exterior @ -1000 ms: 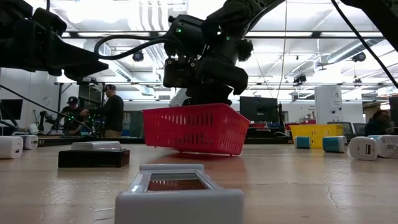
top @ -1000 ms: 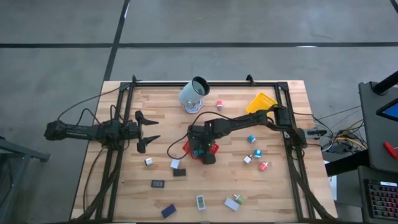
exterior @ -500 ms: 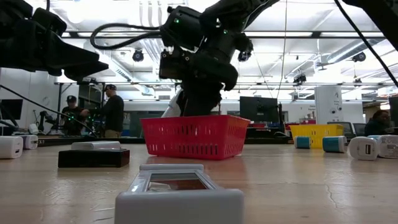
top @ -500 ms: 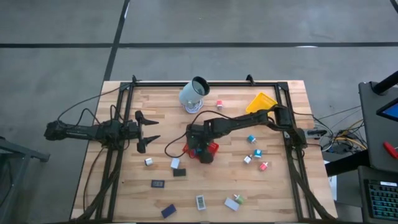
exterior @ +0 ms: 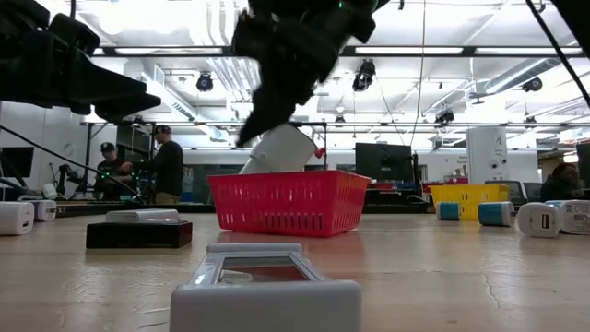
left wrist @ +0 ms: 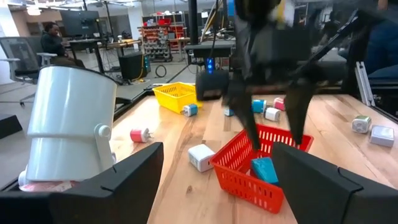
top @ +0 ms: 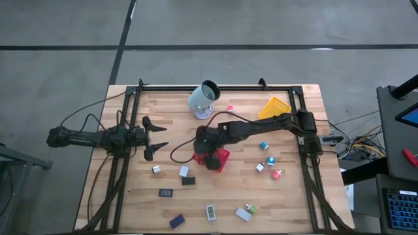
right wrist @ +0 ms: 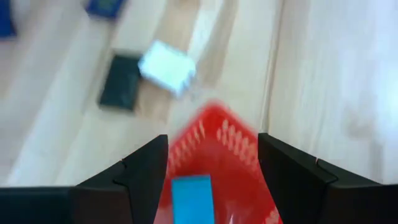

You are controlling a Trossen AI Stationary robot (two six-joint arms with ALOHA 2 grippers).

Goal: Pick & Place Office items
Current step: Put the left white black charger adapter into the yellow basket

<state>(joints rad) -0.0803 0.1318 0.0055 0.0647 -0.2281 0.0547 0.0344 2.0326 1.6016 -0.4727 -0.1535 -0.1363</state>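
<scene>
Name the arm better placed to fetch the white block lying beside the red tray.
Likely right. Its gripper hangs open over the red tray, with the white block just beyond. The left gripper waits, open, farther back by the table's left side.

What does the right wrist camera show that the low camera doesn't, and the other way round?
Only the right wrist view looks down into the red basket, showing a teal block lying inside. Only the low view shows the yellow basket, the pale cup behind the red basket, and people in the room. Both show the red basket, a black flat item and a white block near it.
</scene>
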